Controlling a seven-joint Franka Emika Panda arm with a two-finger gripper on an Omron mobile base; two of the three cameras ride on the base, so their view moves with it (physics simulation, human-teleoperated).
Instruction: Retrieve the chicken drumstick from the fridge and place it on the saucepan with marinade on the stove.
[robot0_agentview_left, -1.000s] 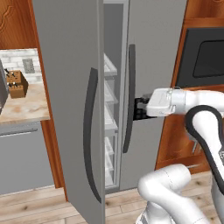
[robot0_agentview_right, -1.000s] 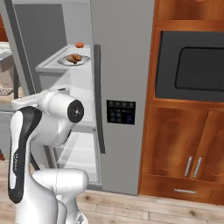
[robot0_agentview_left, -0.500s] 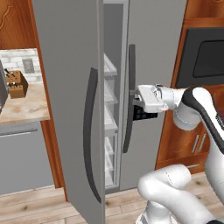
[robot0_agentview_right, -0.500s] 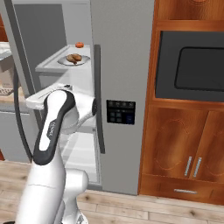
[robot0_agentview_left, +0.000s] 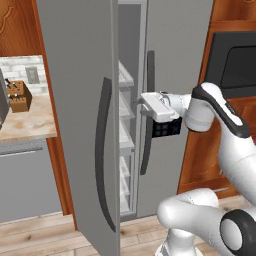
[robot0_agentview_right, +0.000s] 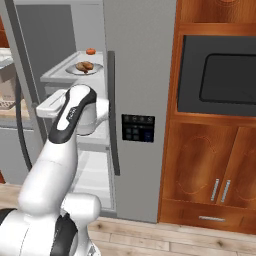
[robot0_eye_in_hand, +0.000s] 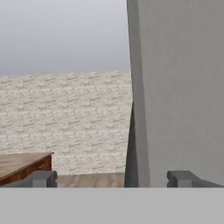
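The gripper (robot0_eye_in_hand: 112, 179) is spread wide and empty at the edge of the fridge's (robot0_agentview_right: 140, 75) half-open left door (robot0_agentview_left: 82, 115). Judged step: widen the opening, pushing steadily along the door's swing, before reaching in. Farther in, the chicken drumstick (robot0_agentview_right: 84, 66) lies on a plate (robot0_agentview_right: 85, 69) on the upper shelf.
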